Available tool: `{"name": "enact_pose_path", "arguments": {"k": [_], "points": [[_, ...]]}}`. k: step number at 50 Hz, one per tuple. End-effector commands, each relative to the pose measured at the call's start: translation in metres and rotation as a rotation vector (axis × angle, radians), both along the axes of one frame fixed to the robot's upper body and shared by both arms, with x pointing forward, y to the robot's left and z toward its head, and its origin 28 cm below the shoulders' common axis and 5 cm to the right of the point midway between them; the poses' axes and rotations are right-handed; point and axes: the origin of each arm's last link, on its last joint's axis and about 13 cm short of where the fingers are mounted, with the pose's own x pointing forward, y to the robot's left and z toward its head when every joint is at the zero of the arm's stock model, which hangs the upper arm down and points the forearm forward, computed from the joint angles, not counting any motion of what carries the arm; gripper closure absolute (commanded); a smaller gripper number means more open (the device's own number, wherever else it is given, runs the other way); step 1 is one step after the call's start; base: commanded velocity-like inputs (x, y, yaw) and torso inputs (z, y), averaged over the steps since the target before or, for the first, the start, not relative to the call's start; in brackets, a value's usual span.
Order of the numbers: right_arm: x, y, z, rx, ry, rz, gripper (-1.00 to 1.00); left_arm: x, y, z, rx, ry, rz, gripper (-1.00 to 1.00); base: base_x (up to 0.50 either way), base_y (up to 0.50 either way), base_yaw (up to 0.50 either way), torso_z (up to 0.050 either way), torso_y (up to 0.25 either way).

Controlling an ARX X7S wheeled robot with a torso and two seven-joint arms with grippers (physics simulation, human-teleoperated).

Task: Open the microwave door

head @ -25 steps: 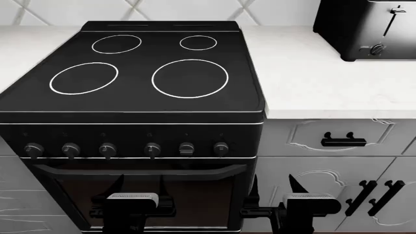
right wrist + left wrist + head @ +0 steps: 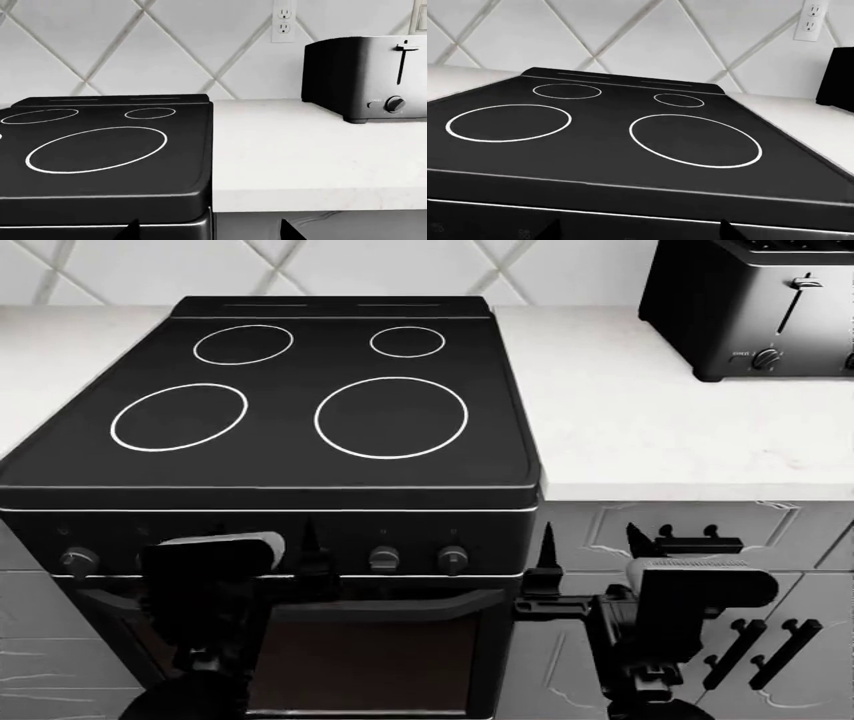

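Observation:
The microwave is out of view in every frame. My left gripper (image 2: 274,540) is open in front of the black stove's knob panel (image 2: 384,558), level with the knobs. In the left wrist view its two dark fingertips (image 2: 551,229) stand wide apart with nothing between them, just below the cooktop's front edge. My right gripper (image 2: 591,540) is also open and empty, in front of the seam between the stove and the white cabinet. Its fingertips (image 2: 288,229) show far apart in the right wrist view.
The black stove (image 2: 294,400) with four ring burners fills the middle. White countertop (image 2: 641,420) runs to its right, with a black toaster (image 2: 747,300) at the back. A wall outlet (image 2: 283,20) sits above the counter. Drawer and cabinet handles (image 2: 697,540) are beside my right gripper.
Both grippers have risen from the oven-door level up to the knob panel. The left one has shifted slightly left. The head view has tilted a little.

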Motion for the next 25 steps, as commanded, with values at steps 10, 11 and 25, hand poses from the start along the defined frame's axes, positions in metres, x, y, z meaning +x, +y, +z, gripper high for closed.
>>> {"name": "enact_pose_path", "arguments": {"k": [10, 11, 25], "points": [[-0.010, -0.026, 0.145, -0.027, -0.128, 0.067, -1.00, -0.002, 0.021, 0.172, 0.047, -0.046, 0.055, -1.00, 0.00, 0.00, 0.00, 0.050, 0.000], [-0.008, -0.030, 0.152, -0.021, -0.134, 0.031, -1.00, -0.009, 0.019, 0.179, 0.049, -0.053, -0.043, -1.00, 0.00, 0.00, 0.00, 0.050, 0.000], [-0.022, -0.034, 0.252, -0.142, -0.222, 0.069, -1.00, -0.026, 0.038, 0.275, 0.116, -0.178, -0.038, -1.00, 0.00, 0.00, 0.00, 0.035, 0.003]]}}
